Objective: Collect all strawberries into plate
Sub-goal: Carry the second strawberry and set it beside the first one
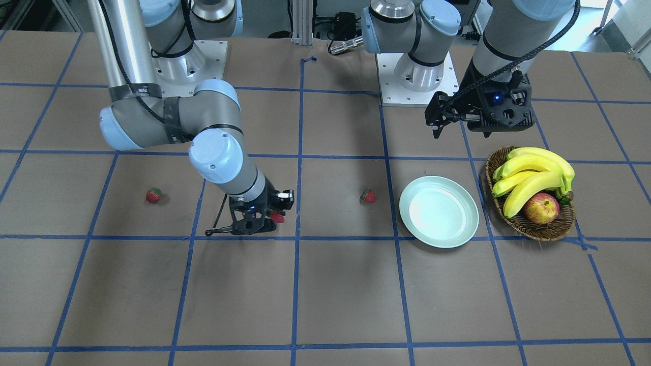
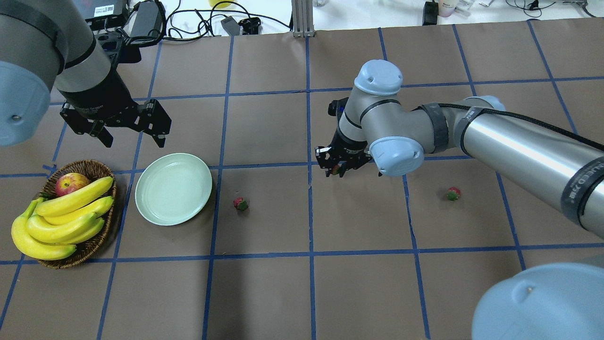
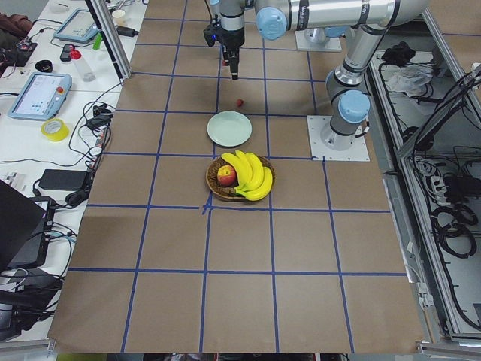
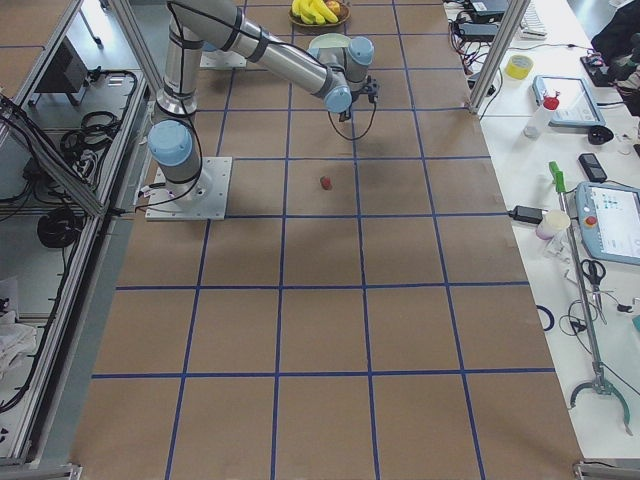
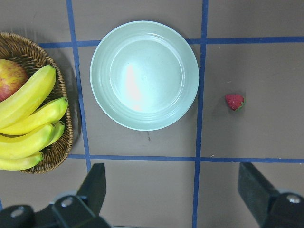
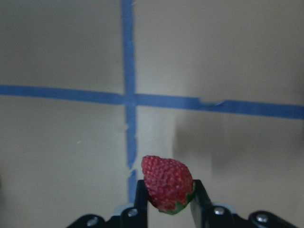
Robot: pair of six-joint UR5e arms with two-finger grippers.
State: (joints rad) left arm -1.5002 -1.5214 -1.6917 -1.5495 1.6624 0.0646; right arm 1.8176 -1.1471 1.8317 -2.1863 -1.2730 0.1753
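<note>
My right gripper [image 6: 170, 203] is shut on a red strawberry [image 6: 167, 184] with its green cap down, held just above the brown table near a blue tape crossing; the overhead view shows the same gripper [image 2: 337, 169] mid-table. Two more strawberries lie on the table, one [image 2: 241, 203] right of the pale green plate [image 2: 173, 188] and one [image 2: 453, 193] far to the right. The plate [image 5: 144, 75] is empty. My left gripper [image 2: 133, 139] hangs open above the table behind the plate, its fingers [image 5: 95, 185] spread wide with nothing between them.
A brown wicker basket [image 2: 89, 165] with bananas [image 2: 61, 219] and an apple [image 2: 71, 183] stands left of the plate. Blue tape lines grid the table. Cables and devices lie past the far edge.
</note>
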